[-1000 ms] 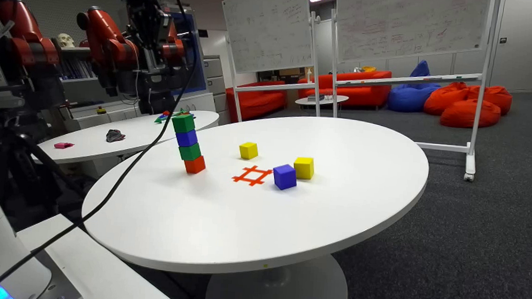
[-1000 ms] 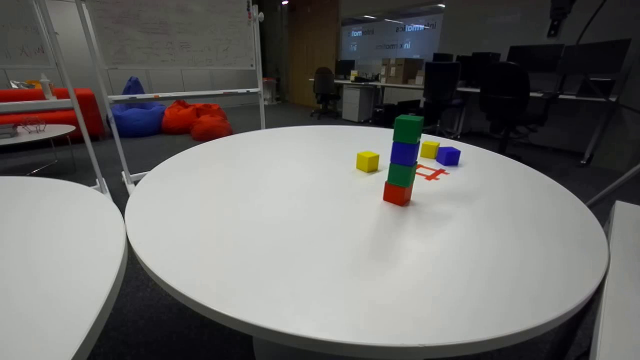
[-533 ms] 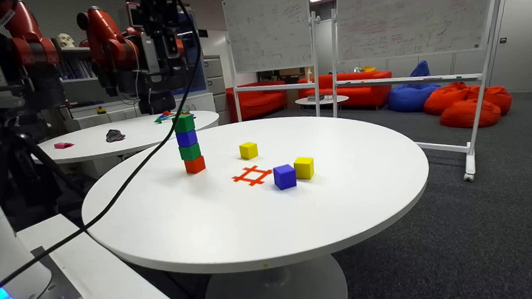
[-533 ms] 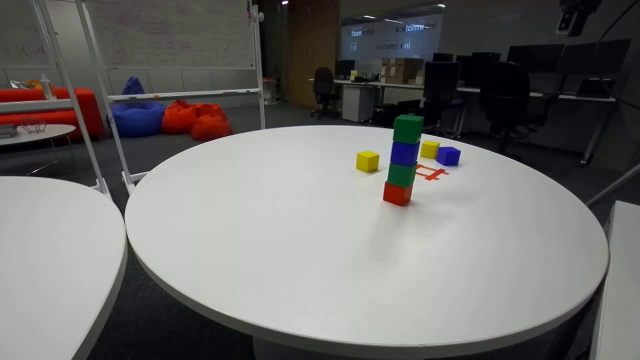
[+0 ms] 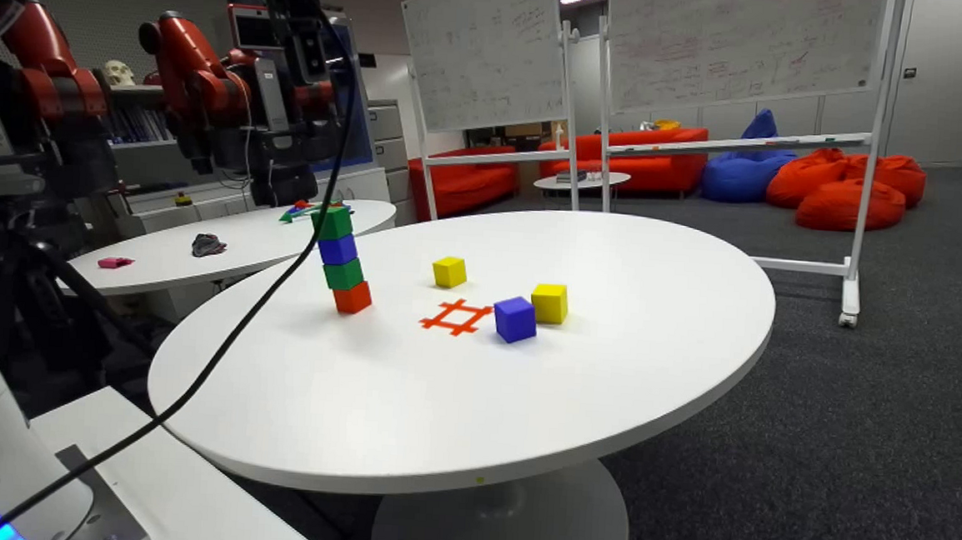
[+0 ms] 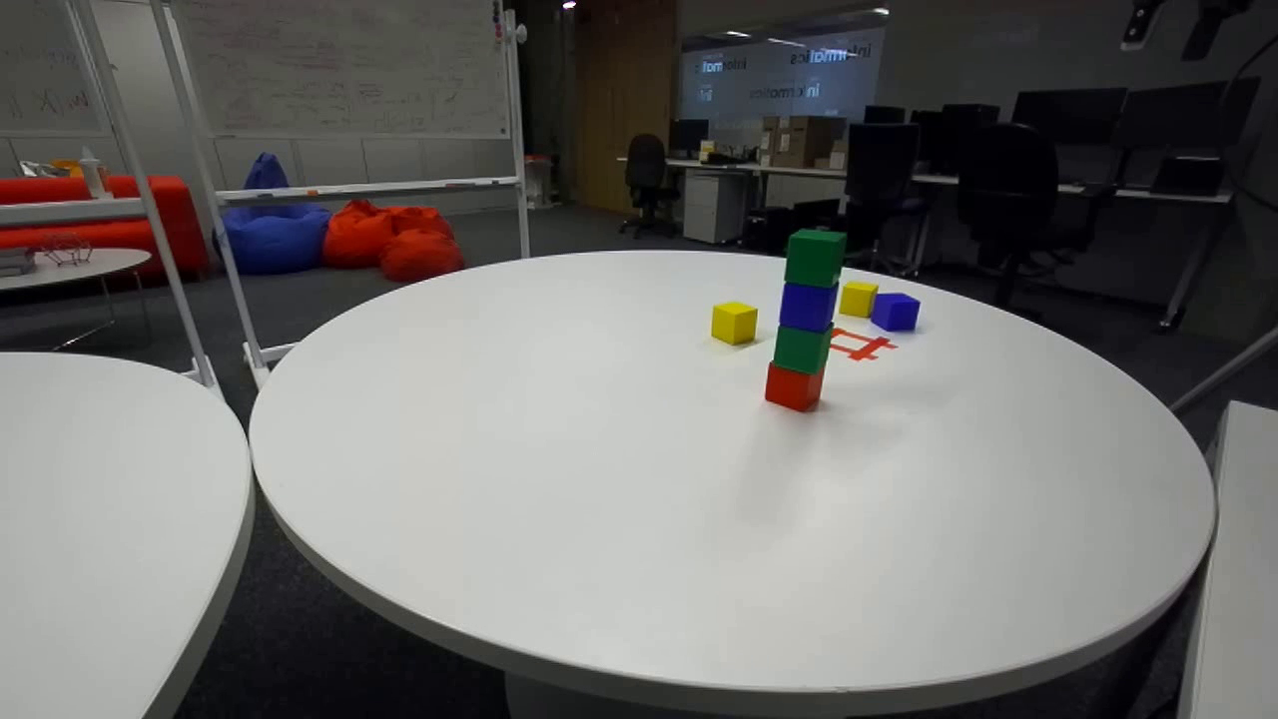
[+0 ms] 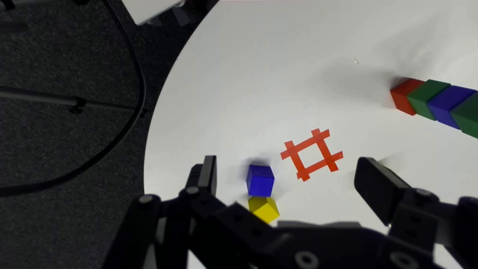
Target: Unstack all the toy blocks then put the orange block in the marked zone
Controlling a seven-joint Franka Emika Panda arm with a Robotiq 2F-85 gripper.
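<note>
A four-level tower stands on the white round table: the orange block (image 6: 795, 386) at the bottom, then a green block (image 6: 802, 350), a blue block (image 6: 808, 306) and a top green block (image 6: 815, 258). The marked zone (image 7: 324, 149), crossed red-orange tape, lies bare beside it. A loose blue block (image 7: 260, 181) sits close to a yellow block (image 7: 266, 210); another yellow block (image 5: 450, 272) is apart from them. High above the table, my gripper (image 7: 286, 158) is wide open and holds nothing. In the wrist view its right finger mostly hides that far yellow block.
A black cable (image 5: 217, 354) hangs across an exterior view, passing in front of the tower's top. The round table's rim (image 6: 399, 624) curves close to a neighbouring white table (image 6: 110, 519). Whiteboards (image 5: 485, 61) on stands rise behind.
The gripper has opened from shut, its fingers now spread apart. It has shifted a little rightward and up in both exterior views, and the cable has swung with it. The blocks have not moved.
</note>
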